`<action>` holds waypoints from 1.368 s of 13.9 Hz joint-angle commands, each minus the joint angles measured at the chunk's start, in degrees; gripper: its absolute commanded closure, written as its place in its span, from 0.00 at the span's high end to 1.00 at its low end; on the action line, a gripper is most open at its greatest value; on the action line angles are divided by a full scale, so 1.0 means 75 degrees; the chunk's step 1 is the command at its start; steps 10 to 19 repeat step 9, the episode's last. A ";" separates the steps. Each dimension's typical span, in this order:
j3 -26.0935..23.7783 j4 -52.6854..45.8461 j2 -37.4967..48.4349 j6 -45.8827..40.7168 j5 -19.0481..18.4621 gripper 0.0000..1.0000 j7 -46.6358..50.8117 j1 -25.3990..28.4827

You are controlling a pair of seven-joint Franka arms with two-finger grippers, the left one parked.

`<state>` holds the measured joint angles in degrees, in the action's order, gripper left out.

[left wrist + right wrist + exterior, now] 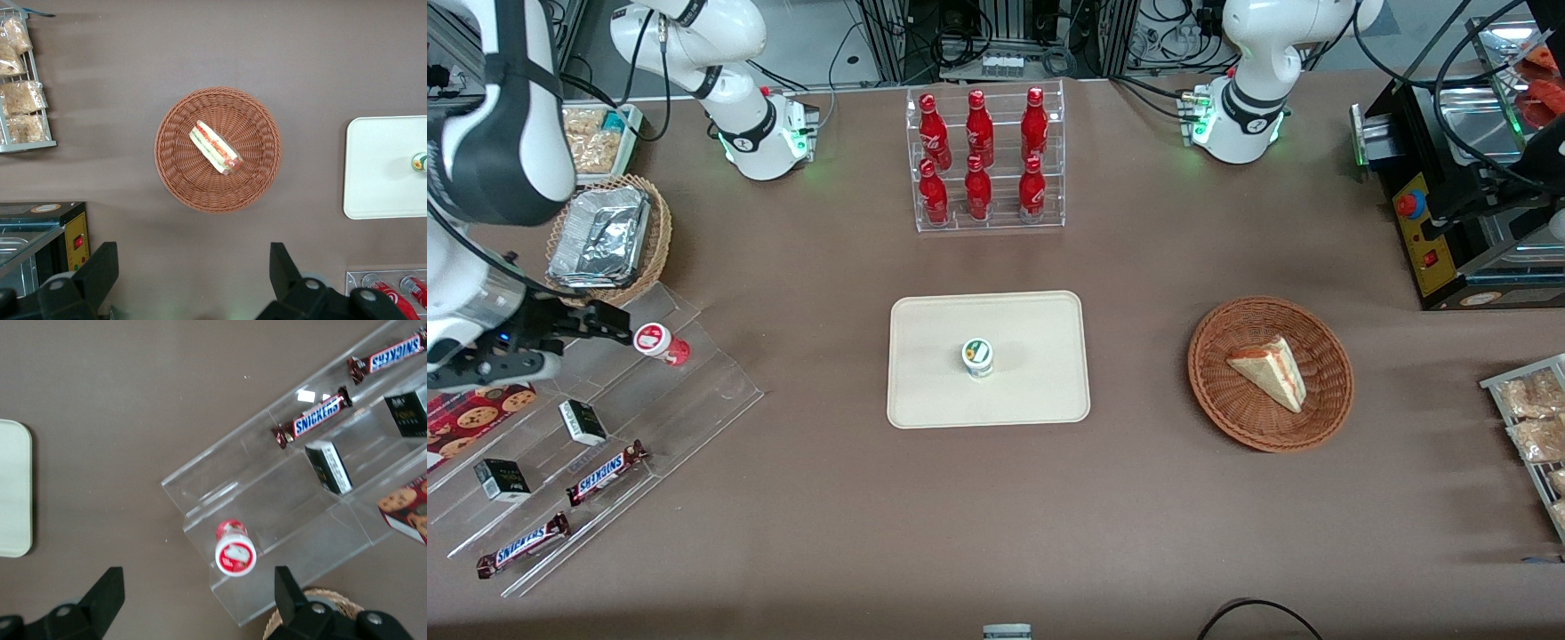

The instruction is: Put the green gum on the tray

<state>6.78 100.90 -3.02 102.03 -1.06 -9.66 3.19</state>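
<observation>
One green gum (pixel 978 357), upright, on tray (pixel 989 359), near its middle, lid up. Tray flat on brown table (pixel 996 498), about at the centre, nearer to the front camera than rack of red bottles (pixel 986 158). Gripper (pixel 199 608) up over the clear stepped shelf (pixel 280 520) at the working arm's end of the table, well apart from tray. Fingers (pixel 107 590) spread wide, pinching nothing. Just under the gripper, red-lid bottle (pixel 235 549) upright on the shelf, untouched. On the same shelf, lower steps: two Snickers bars (pixel 607 473), two small dark boxes (pixel 583 422), one cookie pack (pixel 476 411). Toward the parked arm's end, wicker basket (pixel 1270 374) with sandwich (pixel 1268 372) in it, beside tray.
</observation>
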 commanded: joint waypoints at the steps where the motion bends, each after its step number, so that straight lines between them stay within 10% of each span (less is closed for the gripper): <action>1: -0.0108 0.0246 0.0518 -0.0629 -0.0128 1.00 -0.0025 -0.0249; 19: -0.0037 -0.0738 0.0273 -0.2284 -0.0034 1.00 0.0534 -0.0250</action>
